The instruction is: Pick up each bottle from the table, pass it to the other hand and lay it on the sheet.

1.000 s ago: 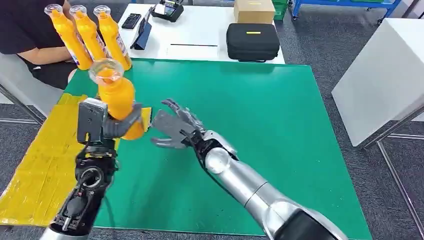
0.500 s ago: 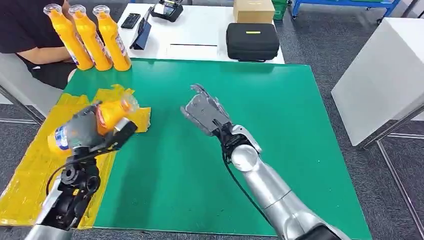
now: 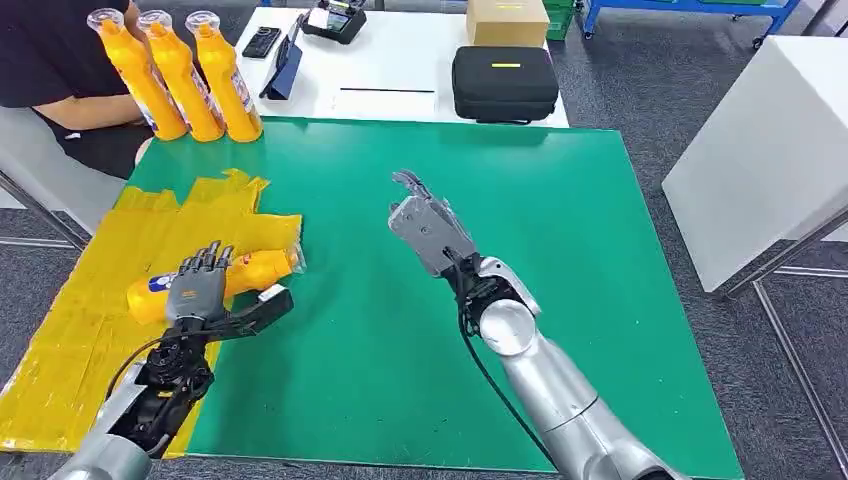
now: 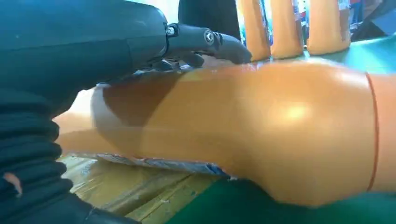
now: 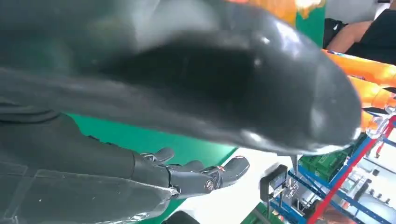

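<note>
The orange bottle (image 3: 215, 282) lies on its side on the yellow sheet (image 3: 70, 340), at the sheet's edge beside the green mat (image 3: 560, 300). The left robot hand (image 3: 200, 295) rests over the bottle, fingers extended, not clasping it. The right robot hand (image 3: 428, 228) hangs above the mat, fingers apart, holding nothing. Three upright bottles (image 3: 180, 75) stand at the bench's far corner.

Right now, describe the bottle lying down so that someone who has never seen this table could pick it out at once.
Start at the green mat covering the table, then go to the crinkled yellow sheet along its left side. On that sheet lies an orange bottle with the left hand over it, cap end toward the green. It is the one bottle on its side; three like it stand upright at the far left corner.
</note>
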Robot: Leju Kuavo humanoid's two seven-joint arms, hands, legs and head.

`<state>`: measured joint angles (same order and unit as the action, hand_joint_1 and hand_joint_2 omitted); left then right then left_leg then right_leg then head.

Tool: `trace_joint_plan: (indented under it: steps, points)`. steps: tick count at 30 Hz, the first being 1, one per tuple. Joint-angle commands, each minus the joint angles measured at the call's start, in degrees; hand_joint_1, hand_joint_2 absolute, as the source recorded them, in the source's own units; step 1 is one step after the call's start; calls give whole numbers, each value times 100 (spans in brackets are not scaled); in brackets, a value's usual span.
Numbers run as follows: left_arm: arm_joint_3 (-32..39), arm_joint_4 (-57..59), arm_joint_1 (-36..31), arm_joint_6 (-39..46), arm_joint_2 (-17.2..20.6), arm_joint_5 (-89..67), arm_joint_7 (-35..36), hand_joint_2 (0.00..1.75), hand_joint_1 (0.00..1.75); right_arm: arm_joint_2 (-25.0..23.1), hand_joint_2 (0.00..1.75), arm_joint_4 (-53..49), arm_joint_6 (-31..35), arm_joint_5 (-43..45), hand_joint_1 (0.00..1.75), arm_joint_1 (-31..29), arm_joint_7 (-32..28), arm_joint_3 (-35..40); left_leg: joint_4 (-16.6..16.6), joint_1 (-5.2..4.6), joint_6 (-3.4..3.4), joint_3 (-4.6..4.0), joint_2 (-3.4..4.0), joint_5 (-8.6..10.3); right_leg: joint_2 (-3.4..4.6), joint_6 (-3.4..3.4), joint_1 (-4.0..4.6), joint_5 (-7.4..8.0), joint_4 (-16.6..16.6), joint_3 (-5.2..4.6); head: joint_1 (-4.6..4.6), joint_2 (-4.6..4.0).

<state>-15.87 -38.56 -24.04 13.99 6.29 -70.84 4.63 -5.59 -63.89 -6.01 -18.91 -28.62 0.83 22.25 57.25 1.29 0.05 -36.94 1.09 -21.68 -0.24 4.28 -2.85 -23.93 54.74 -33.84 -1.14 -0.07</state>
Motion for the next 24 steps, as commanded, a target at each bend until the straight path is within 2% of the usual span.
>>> trace_joint_plan:
  steps: [1, 2, 3, 4, 6, 9, 10, 11, 13, 15, 16, 18, 22, 24]
  points:
    - [539, -2011, 494, 804, -34, 1455, -615, 0, 0, 247, 0, -723, 178, 208, 0, 354, -259, -133, 8, 6, 5, 11, -19, -12, -12, -31, 10, -13, 4, 17, 0, 0]
    - [491, -2349, 582, 690, 18, 1494, -512, 0, 0, 296, 0, -889, 189, 195, 0, 446, -237, -139, 4, 5, 4, -1, -16, -4, -13, -18, 7, -6, 0, 6, 2, 0]
    - [657, -2767, 701, 969, -91, 2045, -844, 0, 0, 296, 0, -1056, 241, 289, 0, 544, -458, -199, 13, 7, 7, 12, -26, -18, -19, -33, 10, -20, 7, 22, 0, 0]
    - [885, -3507, 883, 1067, -289, 3342, -1473, 0, 0, 336, 0, -1333, 368, 303, 0, 702, -750, -236, 7, 5, 5, 4, -23, -9, -18, -23, 7, -12, 2, 13, 2, 0]
    - [767, -3997, 982, 937, -226, 3333, -1156, 0, 0, 363, 0, -1517, 370, 308, 0, 799, -725, -248, 15, 8, 7, -4, -30, -13, -24, -25, 11, -17, 5, 10, 2, 0]
    - [825, -4037, 1019, 1020, -281, 3592, -1331, 0, 0, 341, 0, -1492, 382, 328, 0, 781, -768, -250, 16, 5, 6, 9, -21, -20, -14, -34, 9, -21, 9, 18, 2, 0]
    - [926, -4422, 1105, 833, -426, 5150, -2156, 0, 0, 309, 0, -1526, 513, 498, 0, 798, -1096, -257, 12, 4, 6, 10, -19, -18, -12, -33, 8, -18, 7, 18, 0, 0]
    - [795, -4773, 1176, 455, -378, 5846, -2354, 0, 0, 317, 0, -1578, 609, 559, 0, 800, -1273, -202, 8, 3, 5, -1, -15, -10, -9, -24, 6, -9, 3, 7, 2, 0]
    - [344, -5189, 1140, -212, -332, 6335, -2129, 0, 0, 320, 0, -1779, 920, 502, 0, 912, -1526, -118, 14, 6, 5, -6, -12, -13, -6, -28, 9, -10, 8, 1, 0, 0]
    - [36, -5145, 1019, -293, -428, 6315, -2083, 0, 0, 367, 0, -1934, 998, 468, 0, 1008, -1560, -39, 14, 7, 5, -10, -27, -10, -22, -27, 10, -13, 8, 0, 0, 0]
    - [-182, -5015, 967, -658, -549, 6762, -2072, 0, 0, 366, 0, -2046, 1371, 129, 0, 1127, -1545, 18, 18, 7, 8, 1, -43, -16, -35, -36, 11, -23, 11, 15, 0, 0]
    - [-501, -4711, 911, -874, -672, 7213, -2163, 0, 0, 352, 0, -2154, 1714, -89, 0, 1288, -1470, 65, 9, 5, 10, 10, -42, -11, -37, -36, 9, -20, 1, 24, 2, 0]
    - [-648, -4530, 850, -856, -688, 7313, -2209, 0, 0, 354, 0, -2173, 1766, -78, 0, 1313, -1461, 86, 2, 0, 7, 5, -38, -4, -26, -22, 2, -9, -4, 17, 2, 0]
    - [-652, -4561, 851, -849, -635, 7338, -2222, 0, 0, 362, 0, -2162, 1771, -76, 0, 1299, -1461, 85, 8, -1, 9, 21, -33, -16, -17, -41, 4, -18, 4, 31, 0, 0]
